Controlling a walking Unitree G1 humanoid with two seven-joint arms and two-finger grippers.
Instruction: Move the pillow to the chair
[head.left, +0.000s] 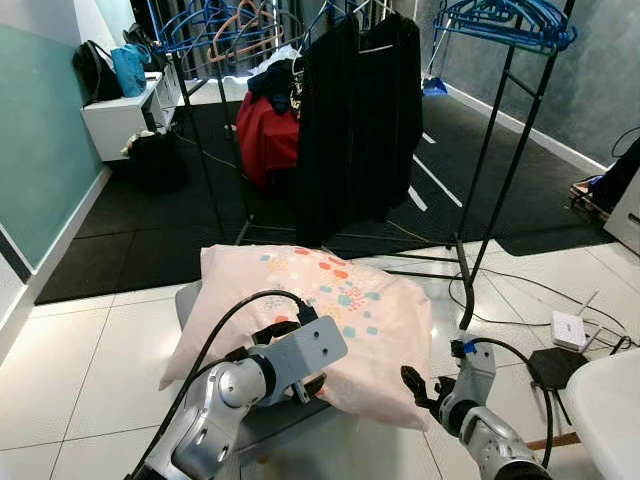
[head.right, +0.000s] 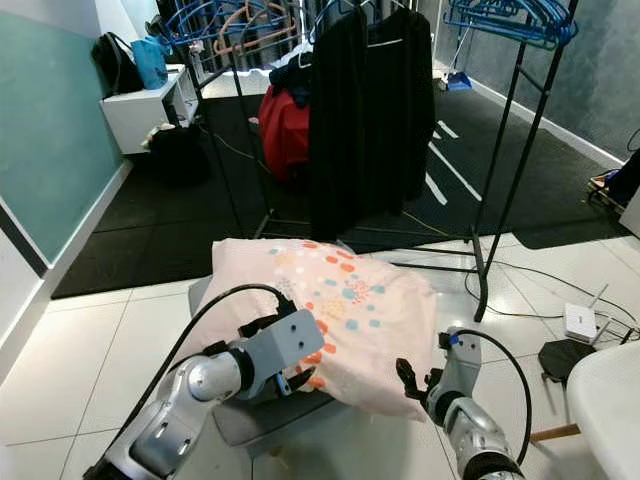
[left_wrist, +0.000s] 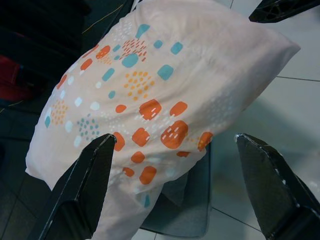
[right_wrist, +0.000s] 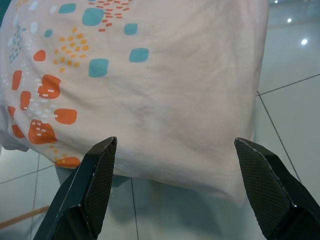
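Askew on the seat of a low grey chair (head.left: 190, 300) lies the pillow (head.left: 340, 310), overhanging the seat at the front and on the right; soft, plump, roughly rectangular, in pale pink cloth printed with rounded orange, teal and white patches and small dotted clusters; faintly creased near its corners. Just in front of its near left edge hovers the left gripper (left_wrist: 175, 190), long black fingers (left_wrist: 82, 190) spread wide, the pillow's printed corner between them but not clasped; smooth silver arm with a boxy grey wrist block and a looping black cable. Near the pillow's right front corner sits the right gripper (right_wrist: 175, 190), textured black fingers (right_wrist: 85, 192) likewise set well apart, pale cloth filling the space beyond them, nothing gripped. Underfoot, glossy white floor tiles (head.left: 80, 370) with thin dark seams, giving way to a matte black mat (head.left: 150, 230) farther back. Behind the chair, a black metal clothes rack (head.left: 490, 170) with thin tubular legs, hung with long black garments (head.left: 360, 120) and a red one (head.left: 265, 135); blue plastic hangers (head.left: 505, 22) bunched along the top rails. Off to the left, a teal wall (head.left: 35, 140) and a white shelf unit (head.left: 120, 115) bearing a black bag (head.left: 95, 68) and a blue bag (head.left: 130, 68). On the tiles at right, trailing black cables (head.left: 500, 285) and a small white box (head.left: 568, 328).
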